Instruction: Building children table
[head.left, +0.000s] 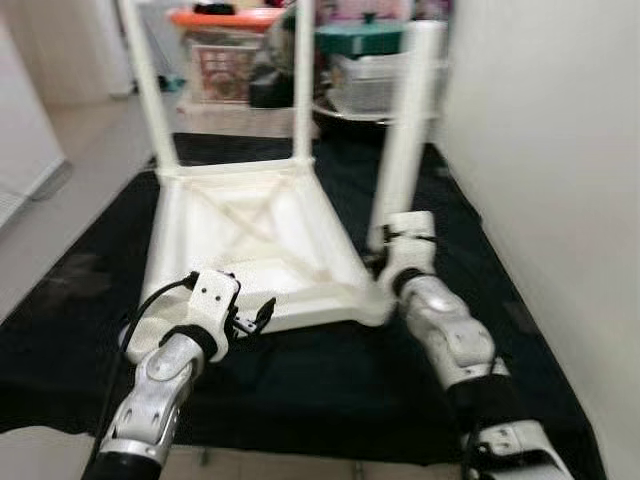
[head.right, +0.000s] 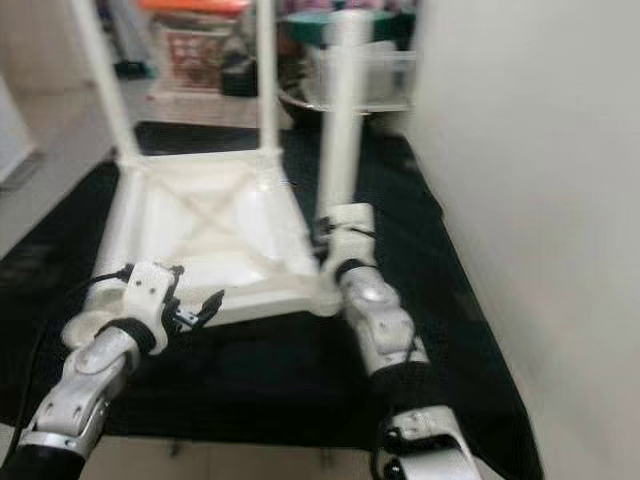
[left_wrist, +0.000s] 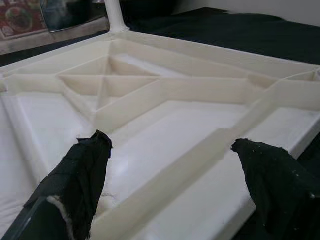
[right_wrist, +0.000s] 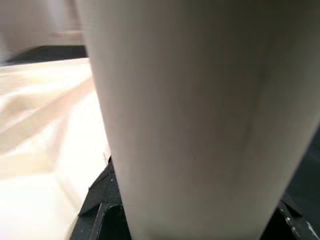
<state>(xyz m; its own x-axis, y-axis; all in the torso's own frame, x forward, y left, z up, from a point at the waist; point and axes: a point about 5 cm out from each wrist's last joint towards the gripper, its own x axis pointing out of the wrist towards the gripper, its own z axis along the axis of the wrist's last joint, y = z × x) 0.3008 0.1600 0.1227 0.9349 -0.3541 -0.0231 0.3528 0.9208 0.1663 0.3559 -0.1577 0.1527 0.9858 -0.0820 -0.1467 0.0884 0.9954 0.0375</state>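
A white plastic children's tabletop (head.left: 255, 245) lies upside down on a black cloth (head.left: 330, 385) spread over a table, its ribbed underside facing up, as a humanoid robot works on the legs. Two legs already stand upright in the far corners, the far-left leg (head.left: 148, 85) and the far-right leg (head.left: 303, 80). A third leg (head.left: 408, 130) is held upright at the near right corner, its long axis vertical, its foot just beside the corner socket.

The right claw (head.left: 385, 262) is the nearer one to that corner; the wrist camera shows the leg running straight up close against its black fingers, and it looks to be gripping the post, though the fingers' closure cannot be told for sure. The left claw (left_wrist: 167, 165) hovers over the near left part of the tabletop, fingers (left_wrist: 82, 170) spread wide, holding nothing, the ribs lying straight ahead of it.

By this count, three legs are in view and one corner, the near left, has none. Storage bins (head.left: 225, 50) crowd the background beside a white wall (head.left: 545, 150).
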